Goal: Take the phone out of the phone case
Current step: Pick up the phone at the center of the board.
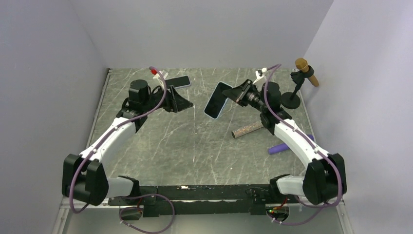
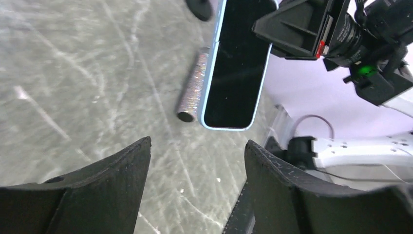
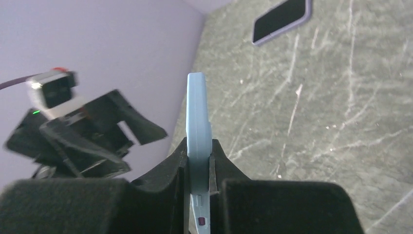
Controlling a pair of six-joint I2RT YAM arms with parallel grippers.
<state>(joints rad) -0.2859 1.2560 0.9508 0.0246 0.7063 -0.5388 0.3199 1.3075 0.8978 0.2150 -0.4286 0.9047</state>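
Note:
A light-blue-edged phone (image 1: pixel 218 100) with a black screen, possibly in a blue case, is held tilted above the table. My right gripper (image 1: pixel 235 94) is shut on its upper right end. In the right wrist view the blue edge (image 3: pixel 197 112) stands clamped between the fingers of that gripper (image 3: pixel 198 148). In the left wrist view its screen (image 2: pixel 238 63) faces my left gripper (image 2: pixel 197 144), which is open and empty. In the top view the left gripper (image 1: pixel 182 104) is left of the phone, apart from it. I cannot tell phone from case.
A flat dark slab with a lilac rim (image 1: pixel 179 81) lies at the back, also in the right wrist view (image 3: pixel 282 19). A glittery cylinder (image 1: pixel 247 129) and a purple object (image 1: pixel 280 148) lie front right. A black stand with a brown head (image 1: pixel 306 68) is at the back right. Walls close in on three sides.

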